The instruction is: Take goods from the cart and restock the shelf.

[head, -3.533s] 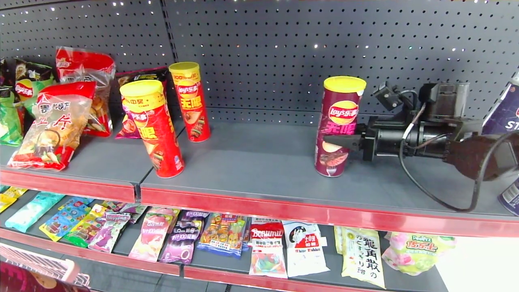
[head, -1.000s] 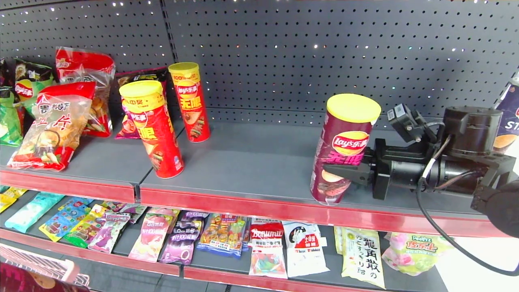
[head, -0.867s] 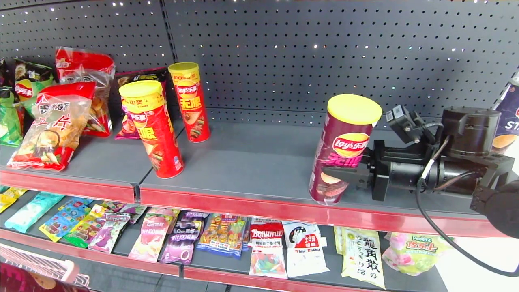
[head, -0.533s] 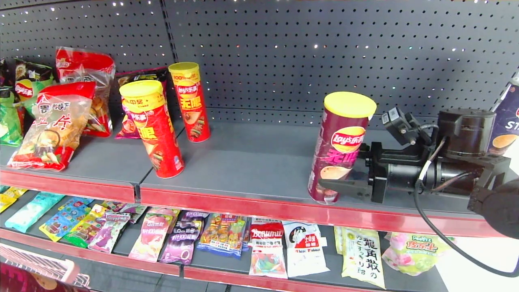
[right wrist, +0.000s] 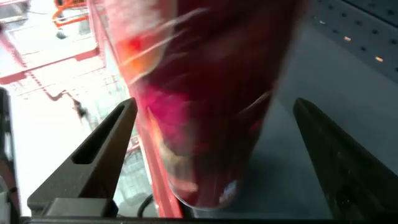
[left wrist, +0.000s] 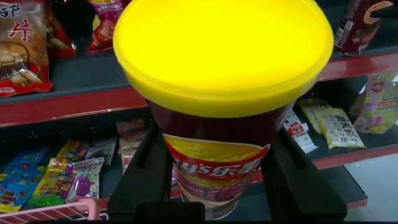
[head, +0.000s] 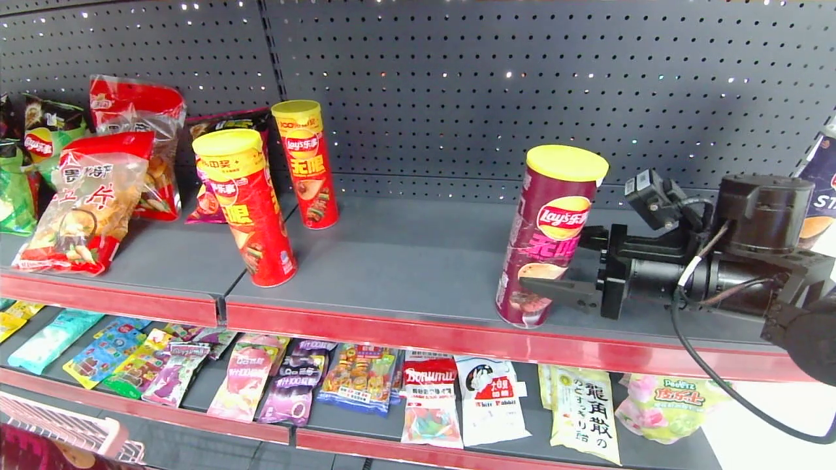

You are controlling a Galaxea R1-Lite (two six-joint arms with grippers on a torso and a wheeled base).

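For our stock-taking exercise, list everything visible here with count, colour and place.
shelf: two levels, grey, red front edges
maroon can: one, yellow lid, upright near upper level's front edge
red cans: two, yellow lids, upper level, left of middle
snack bags: several, red and green, upper level's left end
dark blue pack: one, upper level's right end
sweet packets: many, mixed colours, lower level
cart: one, pink wire, low at left
held can: one, dark red, yellow lid, in left gripper
left gripper: black, shut on held can
right gripper: black, open, fingers flanking maroon can
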